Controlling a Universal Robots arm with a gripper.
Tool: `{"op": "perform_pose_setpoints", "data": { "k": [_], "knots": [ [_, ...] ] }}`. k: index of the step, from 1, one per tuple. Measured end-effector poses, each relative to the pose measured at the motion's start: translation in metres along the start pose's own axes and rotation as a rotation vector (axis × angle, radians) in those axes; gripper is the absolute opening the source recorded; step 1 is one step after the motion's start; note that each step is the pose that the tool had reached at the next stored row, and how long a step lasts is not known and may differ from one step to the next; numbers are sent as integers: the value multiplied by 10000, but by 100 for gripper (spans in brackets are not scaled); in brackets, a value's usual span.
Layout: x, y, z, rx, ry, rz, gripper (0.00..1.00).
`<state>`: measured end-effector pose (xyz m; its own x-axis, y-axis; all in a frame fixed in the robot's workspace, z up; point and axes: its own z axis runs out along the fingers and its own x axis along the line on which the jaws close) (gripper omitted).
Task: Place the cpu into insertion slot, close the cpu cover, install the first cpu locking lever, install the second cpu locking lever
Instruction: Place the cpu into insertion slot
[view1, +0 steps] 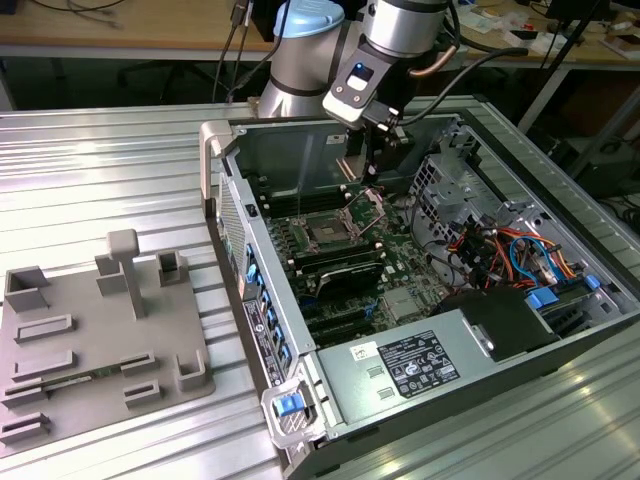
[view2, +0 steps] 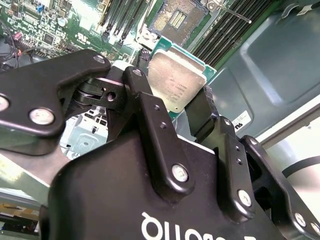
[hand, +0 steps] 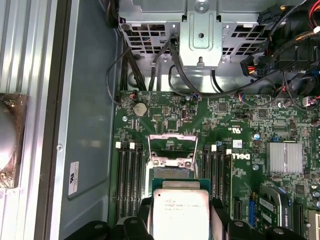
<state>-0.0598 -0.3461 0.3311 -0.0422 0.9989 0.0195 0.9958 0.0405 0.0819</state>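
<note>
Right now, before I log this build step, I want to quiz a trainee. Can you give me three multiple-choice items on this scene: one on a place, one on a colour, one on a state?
1. Where is the cpu?
A) lying on the grey tray outside the case
B) held in the pincer over the motherboard
C) resting on the power supply

2. What colour is the cpu's thin rim?
A) green
B) red
C) white

3. How does the cpu cover stand?
A) shut flat
B) taken off the board
C) raised open

Answers:
1 B: both wrist views show the chip clamped between the black fingers, with the insertion slot bare beyond it.
2 A: a green edge borders the silver-grey top.
3 C: the silver frame stands tilted up from the socket.
</note>
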Motion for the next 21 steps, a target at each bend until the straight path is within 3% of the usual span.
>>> {"op": "perform_pose_setpoints", "data": {
  "k": [21],
  "knots": [
    [-1,-3,35,0,-9,-1,55]
  ]
}}
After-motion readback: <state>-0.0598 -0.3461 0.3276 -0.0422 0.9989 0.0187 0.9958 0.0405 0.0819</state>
